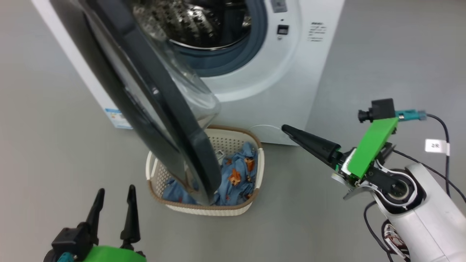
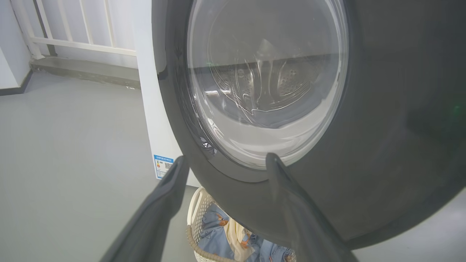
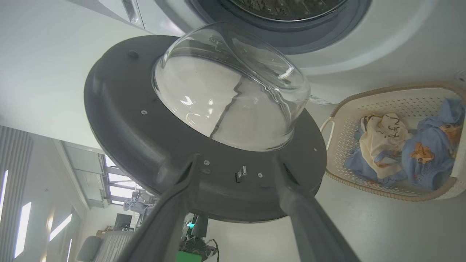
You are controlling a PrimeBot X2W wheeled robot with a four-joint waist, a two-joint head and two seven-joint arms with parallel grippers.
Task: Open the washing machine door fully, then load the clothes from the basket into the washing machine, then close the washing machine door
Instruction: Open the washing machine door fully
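Starting at the lower left of the head view, our left claw [image 1: 115, 188] hovers over the grey floor [image 1: 54, 153] w/ both fingers spread and nothing btwn them, so it is released. In its wrist view it faces the outer side of the washing machine door [image 2: 382, 127] from close by, and we can't tell if a tip touches it. Next over, a small blue label sticker [image 1: 117, 117] sits low on the machine's side. The door stands swung out, nearly edge-on to us, its clear glass bowl [image 1: 196, 91] bulging toward the opening and its lower edge hanging over the basket [image 1: 204, 210]. The basket sits on the floor just in front of the washing machine [image 1: 262, 80], and the clothes [image 1: 236, 171] — light blue w/ orange figures — lie inside it. The steel drum [image 1: 196, 25] shows at top ctr. A round white flap [image 1: 265, 134] sits low on the front. At right, our right claw [image 1: 285, 128] points toward that flap. Its wrist view shows it released — fingers apart, empty, facing the door's inner side.
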